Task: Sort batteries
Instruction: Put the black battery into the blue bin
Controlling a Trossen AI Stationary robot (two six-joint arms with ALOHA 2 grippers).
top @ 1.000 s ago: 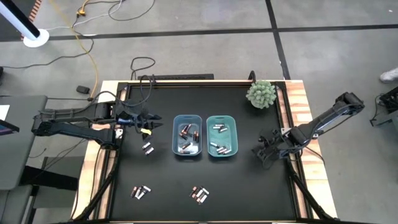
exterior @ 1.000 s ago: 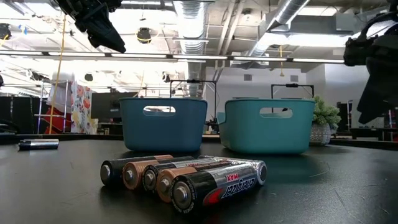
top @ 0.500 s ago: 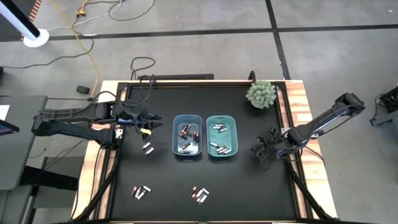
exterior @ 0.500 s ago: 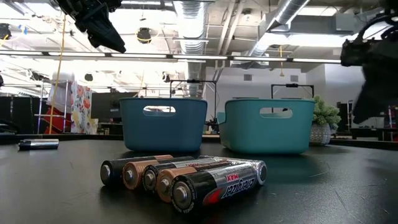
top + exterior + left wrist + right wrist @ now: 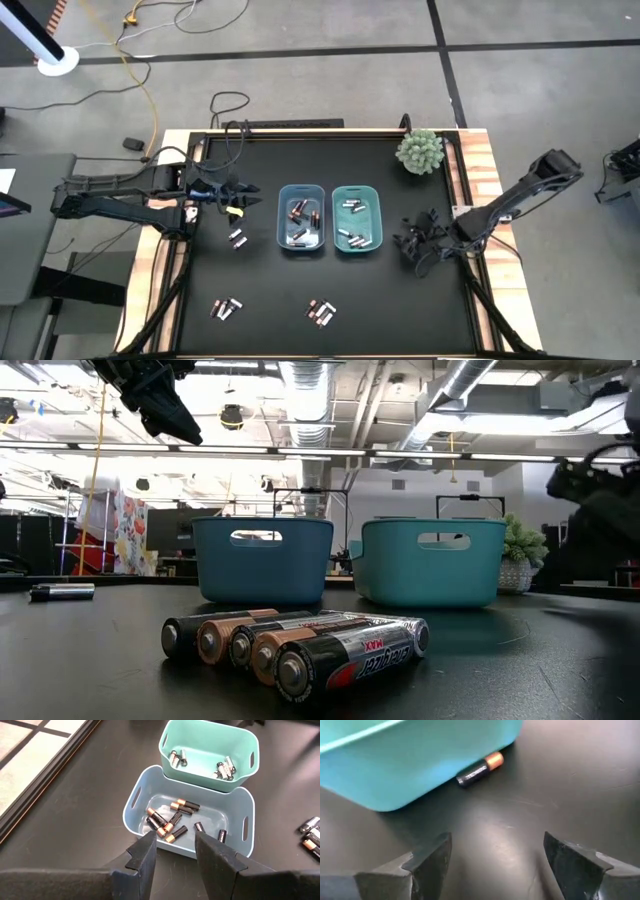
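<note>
Since a second ago the right gripper [image 5: 412,243] has been sliding across the desk [image 5: 400,310] from its right edge toward the teal bin [image 5: 358,216], and its fingers [image 5: 427,865] are standing wide apart with nothing between them. The left gripper [image 5: 243,196] has not shifted.

The batteries are lying in several places. Some dark, copper-ended ones are resting in the blue bin [image 5: 302,218], and several silvery ones in the teal bin just beside it, both near the middle of the desk. One dark battery with a copper end [image 5: 480,770] is lying on the desk against the outer foot of the teal bin, just ahead of the right gripper. A group of five [image 5: 300,648] is lying side by side near the desk's front edge, around its middle, and another small group [image 5: 226,308] is sitting toward the front left corner. A pair [image 5: 237,238] is lying left of the blue bin, below the left gripper.

The left gripper is hanging above the desk to the left of the blue bin; its fingers [image 5: 145,857] are standing part-way apart, and they are holding nothing. A small potted plant [image 5: 419,151] is sitting near the back right corner.
</note>
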